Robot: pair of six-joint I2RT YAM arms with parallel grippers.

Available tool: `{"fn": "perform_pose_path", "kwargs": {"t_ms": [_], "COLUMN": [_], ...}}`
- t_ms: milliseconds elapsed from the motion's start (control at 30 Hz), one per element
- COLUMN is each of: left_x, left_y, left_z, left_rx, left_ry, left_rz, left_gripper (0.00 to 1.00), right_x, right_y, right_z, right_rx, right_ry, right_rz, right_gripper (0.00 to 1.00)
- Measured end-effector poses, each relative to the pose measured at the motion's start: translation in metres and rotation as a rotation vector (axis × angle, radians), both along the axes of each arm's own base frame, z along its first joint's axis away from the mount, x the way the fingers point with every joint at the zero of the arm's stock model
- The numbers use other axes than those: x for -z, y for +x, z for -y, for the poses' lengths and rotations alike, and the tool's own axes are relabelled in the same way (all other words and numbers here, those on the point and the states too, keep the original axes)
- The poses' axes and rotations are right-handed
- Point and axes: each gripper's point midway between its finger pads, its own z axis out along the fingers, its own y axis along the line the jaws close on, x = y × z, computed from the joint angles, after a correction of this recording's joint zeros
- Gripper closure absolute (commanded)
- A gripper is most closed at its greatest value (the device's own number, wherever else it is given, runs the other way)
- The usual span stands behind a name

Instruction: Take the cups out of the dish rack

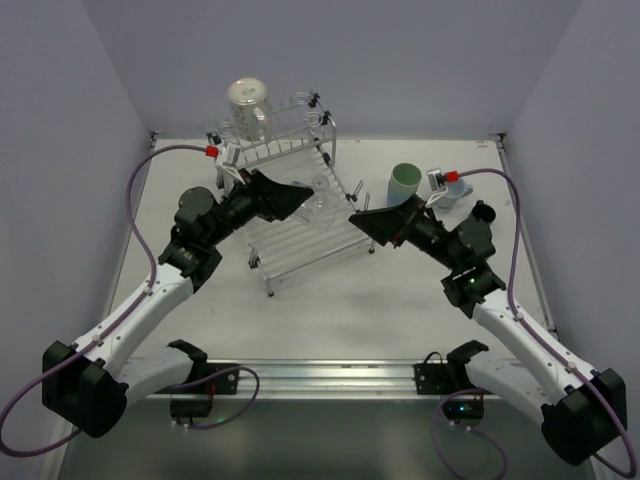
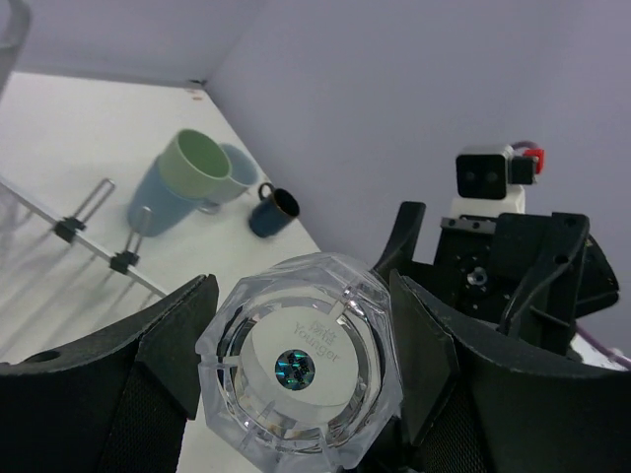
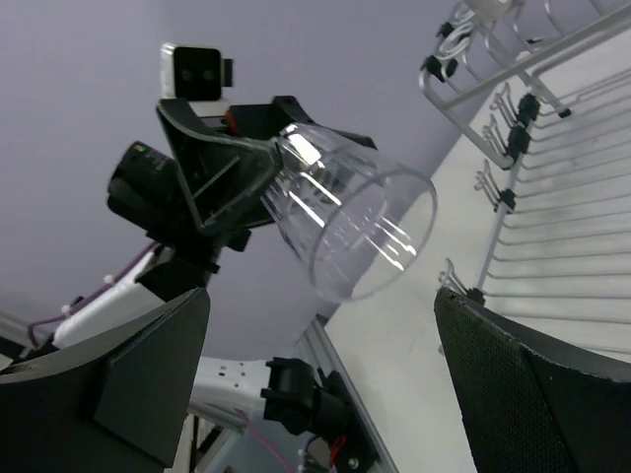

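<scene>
The left tool (image 1: pixel 300 198) is clamped on the clear glass (image 2: pixel 301 370). Its two dark fingers (image 2: pixel 118 394) press the faceted base from either side. The glass lies roughly level in the air, above the sloping rods of the dish rack (image 1: pixel 290 240), with its open mouth turned toward the other arm. The right tool (image 1: pixel 360 222) faces that mouth from close by with its fingers (image 3: pixel 532 384) spread wide, gripping nothing and not touching the glass.

The glass looks like a thin, rigid, smooth wall above a thicker, heavier base. I judge it light but brittle, and slick against the pads. The base facets give the present grip flat faces to bite on, which is probably why it sits steady there. If the right tool takes it over, the wall flares toward the rim, so a pinch across the outside could slide off toward the mouth. One finger inside and one outside the rim looks more secure, with gentle pressure because the lip is the weakest part.

A pale mug (image 1: pixel 247 100) sits up at the rack's raised back rail. On the worktop (image 1: pixel 420 290), right of the rack, a pale green tumbler (image 1: pixel 405 180), a light blue tumbler (image 2: pixel 158 207) and a dark blue mug (image 2: pixel 271 209) are grouped together.
</scene>
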Motion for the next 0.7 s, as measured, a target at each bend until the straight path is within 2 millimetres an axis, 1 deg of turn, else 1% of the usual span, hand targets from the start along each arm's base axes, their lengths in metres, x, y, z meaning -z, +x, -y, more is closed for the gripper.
{"fn": "perform_pose_path", "kwargs": {"t_ms": [100,167,267,300,333,367,467,533,567,600,633,667,700], "left_x": [-0.001,-0.009,-0.019,-0.019,-0.019,-0.018,-0.015,-0.013,-0.013,-0.014,-0.014,-0.013,-0.015], "left_y": [-0.011,-0.021,-0.034,-0.035,-0.036,-0.036,-0.039,-0.041,-0.041,-0.04,-0.039,-0.038,-0.039], "left_z": [0.013,0.021,0.031,0.032,0.034,0.036,0.044,0.048,0.049,0.05,0.05,0.05,0.051], "left_rx": [0.082,0.133,0.189,0.195,0.2,0.204,0.231,0.24,0.242,0.24,0.234,0.231,0.237], "left_ry": [-0.04,-0.067,-0.091,-0.092,-0.092,-0.093,-0.095,-0.095,-0.097,-0.099,-0.1,-0.101,-0.112], "left_rz": [-0.015,-0.001,0.028,0.029,0.029,0.027,0.018,0.013,0.015,0.017,0.02,0.018,0.013], "left_gripper": [0.69,0.69,0.69,0.69,0.69,0.69,0.69,0.69,0.68,0.68,0.62,0.57,0.48], "right_x": [-0.009,-0.007,0.0,-0.001,-0.003,-0.006,-0.017,-0.022,-0.024,-0.026,-0.029,-0.032,-0.035], "right_y": [-0.003,-0.002,-0.002,-0.003,-0.004,-0.007,-0.013,-0.016,-0.017,-0.018,-0.019,-0.019,-0.021], "right_z": [-0.005,-0.011,-0.02,-0.022,-0.024,-0.025,-0.027,-0.027,-0.027,-0.028,-0.028,-0.027,-0.026], "right_rx": [-0.042,-0.064,-0.1,-0.115,-0.124,-0.137,-0.161,-0.175,-0.182,-0.189,-0.194,-0.194,-0.199], "right_ry": [0.041,0.051,0.052,0.057,0.062,0.069,0.093,0.105,0.111,0.118,0.128,0.14,0.152], "right_rz": [0.008,-0.007,-0.043,-0.043,-0.037,-0.03,0.003,0.019,0.023,0.028,0.032,0.039,0.041], "right_gripper": [0.01,0.01,0.08,0.2,0.3,0.34,0.53,0.6,0.69,0.82,0.99,1.0,1.0]}}
